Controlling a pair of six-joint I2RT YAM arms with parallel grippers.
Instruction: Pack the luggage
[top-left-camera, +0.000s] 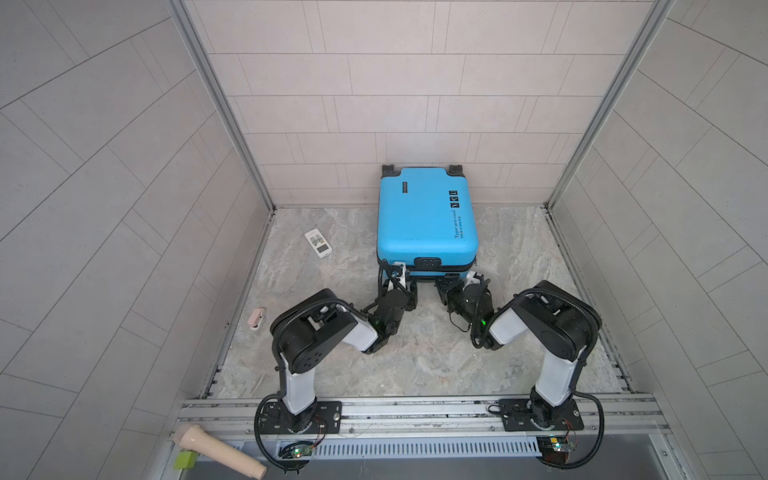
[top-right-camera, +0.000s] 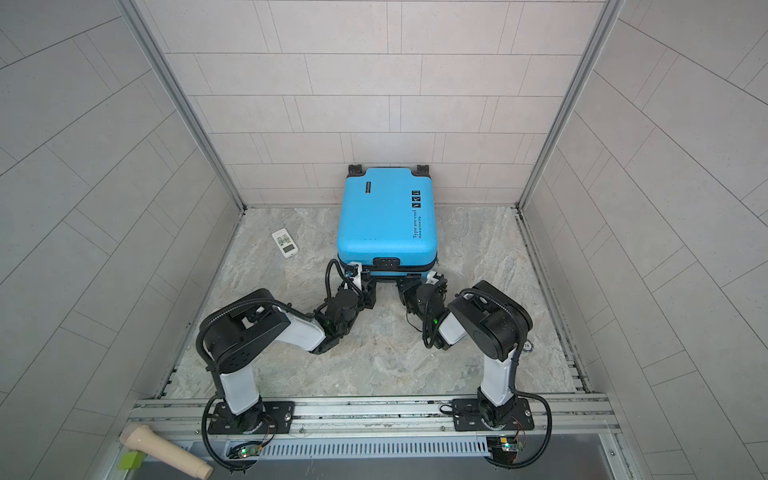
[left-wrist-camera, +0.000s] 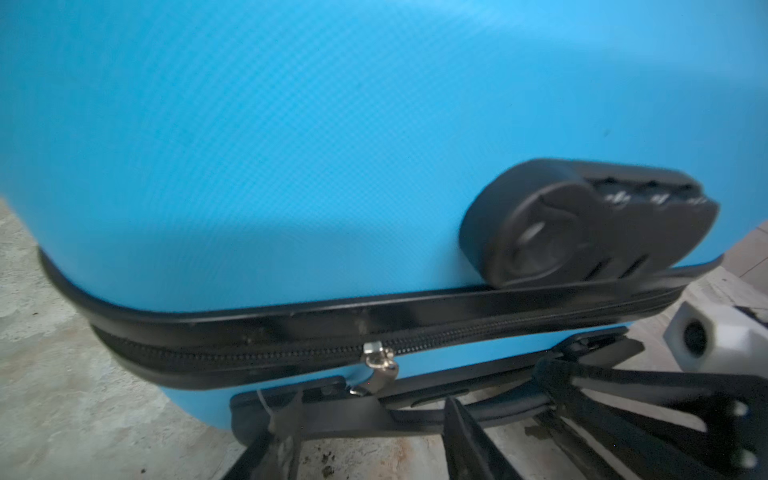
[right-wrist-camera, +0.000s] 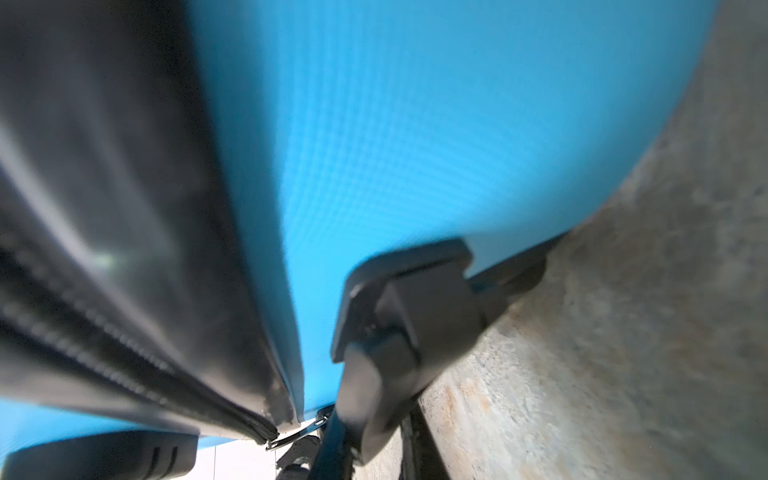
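The luggage (top-left-camera: 426, 216) (top-right-camera: 384, 216), a bright-blue hard-shell suitcase, lies flat and closed against the back wall, wheels at the far end. Both grippers sit low at its near edge. In the left wrist view I see the black zipper with a silver pull (left-wrist-camera: 379, 360), the black combination lock (left-wrist-camera: 582, 224) and the black handle (left-wrist-camera: 415, 409). My left gripper (left-wrist-camera: 370, 419) (top-left-camera: 409, 289) stands open, its fingers apart at the handle's end below the pull. My right gripper (right-wrist-camera: 365, 440) (top-left-camera: 446, 286) is shut on the handle close to its mount (right-wrist-camera: 415, 307).
A white remote (top-left-camera: 318, 244) lies on the stone floor left of the suitcase. A small pink object (top-left-camera: 257, 318) rests at the left wall's foot. A beige cylinder (top-left-camera: 220, 451) and a green block (top-left-camera: 185, 459) sit by the front rail. Tiled walls close three sides.
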